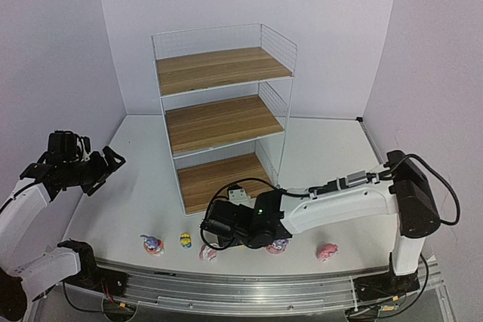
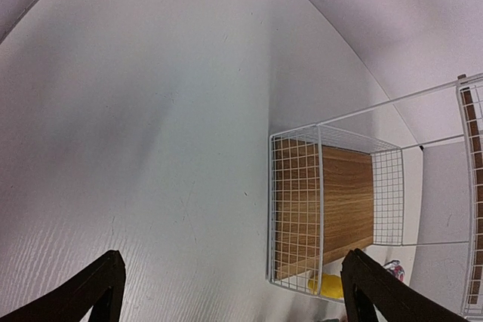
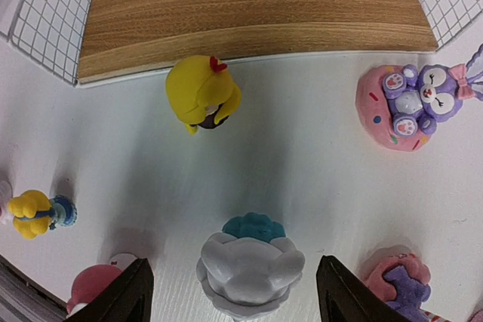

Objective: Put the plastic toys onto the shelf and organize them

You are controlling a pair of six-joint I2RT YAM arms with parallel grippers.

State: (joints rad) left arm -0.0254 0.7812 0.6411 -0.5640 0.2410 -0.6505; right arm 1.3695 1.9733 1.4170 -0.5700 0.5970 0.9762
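Your right claw stands open just above the white table. Its two black fingers sit at the bottom of the right wrist view, either side of a small white plastic figurine with a teal top. A wide strip of bare table shows on that toy's left and only a sliver on its right, so nothing is gripped. Above it in that frame a yellow-haired figurine with a red bow stands just in front of the lowest board. A purple long-eared bunny on a pink donut base lies at the right edge, and a tiny yellow figurine at the left edge. The tall three-tier shelf of white wire grid and brown wood-grain boards fills the centre of the top view, with the toys in a row on the table below it. Your left claw hangs at the left edge of that view, well apart from them. It is spread wide, with table, the shelf's lower corner and a bit of a yellow toy beyond showing between its fingers.
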